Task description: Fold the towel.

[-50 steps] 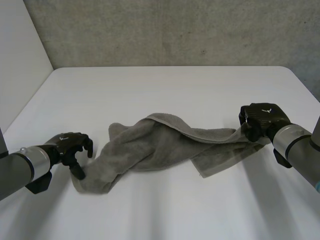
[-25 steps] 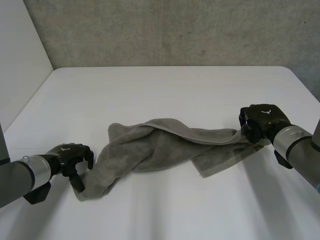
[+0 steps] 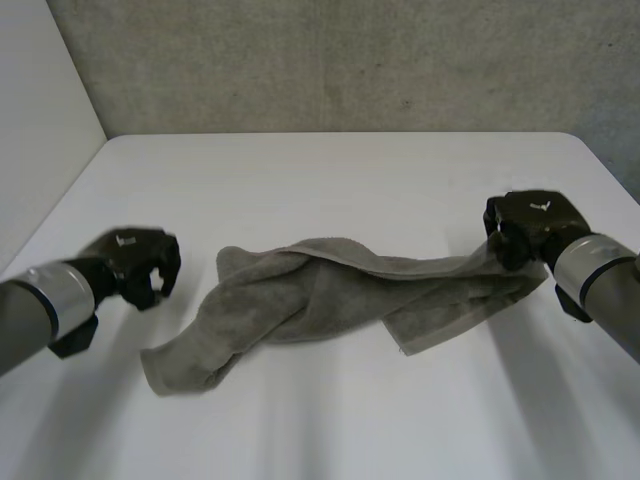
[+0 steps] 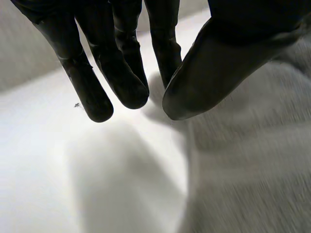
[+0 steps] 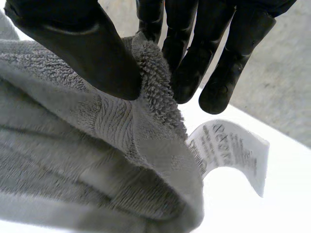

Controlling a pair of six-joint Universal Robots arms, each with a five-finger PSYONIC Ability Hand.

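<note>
While your right hand (image 3: 528,228) is pinching one end of the towel (image 3: 330,295) between thumb and fingers, with the hem bunching at the fingertips and the label (image 5: 233,148) hanging free just beside them, your left hand (image 3: 140,265) is holding nothing. Its fingers are curling toward the thumb with only air between them, and it is hovering over the bench (image 3: 330,170) just beside the towel's other end.

The towel is lying twisted and rumpled across the middle of the bench. It is running from the right hand's pinch to a loose corner (image 3: 175,368) that is resting flat on the left side, nearer the robot.

By the look of it, you are not folding yet; you are working on getting the towel straightened out, and only one end is being held. The next move is probably calling for the left hand to come down onto that loose corner and pinch it at the hem. Taking a single layer rather than a bunch should let both hands draw the towel flat before any fold is being made.
</note>
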